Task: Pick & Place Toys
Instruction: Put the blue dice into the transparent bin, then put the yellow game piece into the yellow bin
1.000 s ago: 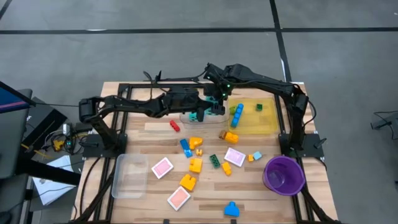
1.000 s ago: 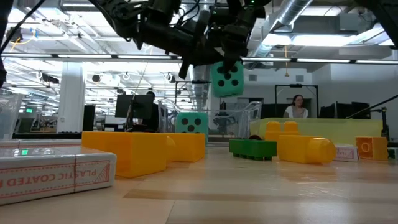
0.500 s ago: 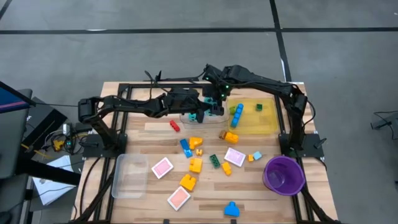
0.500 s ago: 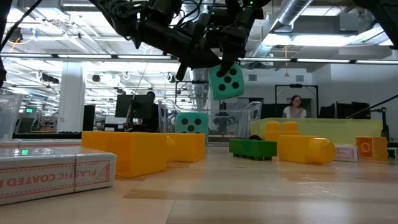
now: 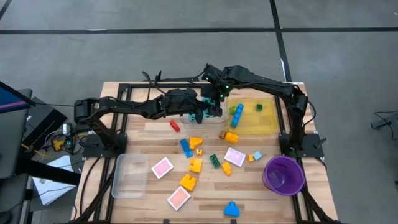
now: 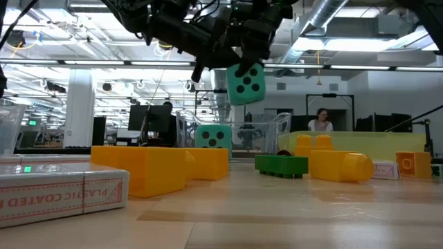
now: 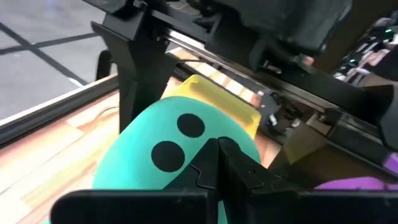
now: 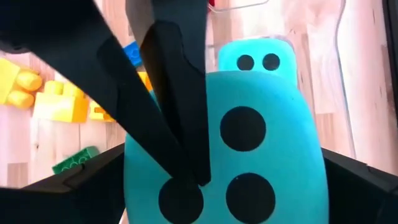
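Turquoise die (image 6: 246, 84) aloft, held between the fingers of wide-spread right end effector; left end effector (image 5: 200, 113) clenched against it.

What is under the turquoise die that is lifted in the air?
Under the raised die, a second turquoise die sits inside the clear tray. The left gripper is shut and empty, its tips against the raised die, which hides much of the tray floor in the right wrist view.
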### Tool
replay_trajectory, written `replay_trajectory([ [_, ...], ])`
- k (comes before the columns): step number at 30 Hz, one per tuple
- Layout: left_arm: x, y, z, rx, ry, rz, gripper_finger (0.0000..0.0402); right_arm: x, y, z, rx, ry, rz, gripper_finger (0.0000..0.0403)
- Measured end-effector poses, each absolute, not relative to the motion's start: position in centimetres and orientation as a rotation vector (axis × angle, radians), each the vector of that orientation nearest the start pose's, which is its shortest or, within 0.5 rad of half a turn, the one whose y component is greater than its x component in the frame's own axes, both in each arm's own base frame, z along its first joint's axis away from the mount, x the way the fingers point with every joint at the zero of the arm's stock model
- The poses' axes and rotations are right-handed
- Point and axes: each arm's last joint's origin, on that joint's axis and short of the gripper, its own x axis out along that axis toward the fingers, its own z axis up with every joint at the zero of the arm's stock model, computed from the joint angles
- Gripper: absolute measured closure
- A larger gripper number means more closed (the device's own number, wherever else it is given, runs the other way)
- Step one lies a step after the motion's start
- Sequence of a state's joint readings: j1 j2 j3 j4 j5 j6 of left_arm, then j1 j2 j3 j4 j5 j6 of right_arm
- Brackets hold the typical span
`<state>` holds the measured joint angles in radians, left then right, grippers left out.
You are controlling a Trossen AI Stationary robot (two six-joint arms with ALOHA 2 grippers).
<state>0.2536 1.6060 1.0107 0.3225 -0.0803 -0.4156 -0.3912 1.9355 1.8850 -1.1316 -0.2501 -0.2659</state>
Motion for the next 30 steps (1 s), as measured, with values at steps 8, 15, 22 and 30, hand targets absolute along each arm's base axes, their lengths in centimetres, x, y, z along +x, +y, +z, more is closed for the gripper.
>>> replay_trajectory([
  [8,34.5,9.2,24.6,-0.438,0.284,0.399,0.0401,37.1,-14.2,30.6,0.13,1.143,0.031,0.0003],
  [15,34.5,9.3,24.2,-0.441,0.297,0.398,0.0401,37.1,-14.1,30.9,0.127,1.132,0.035,0.0003],
  [22,34.7,9.4,24.9,-0.443,0.225,0.393,0.0401,37.2,-14.1,30.9,0.127,1.123,0.041,0.0003],
  [30,34.8,9.2,25.3,-0.444,0.197,0.379,0.0401,37.2,-14.4,30.9,0.124,1.114,0.026,0.0003],
])
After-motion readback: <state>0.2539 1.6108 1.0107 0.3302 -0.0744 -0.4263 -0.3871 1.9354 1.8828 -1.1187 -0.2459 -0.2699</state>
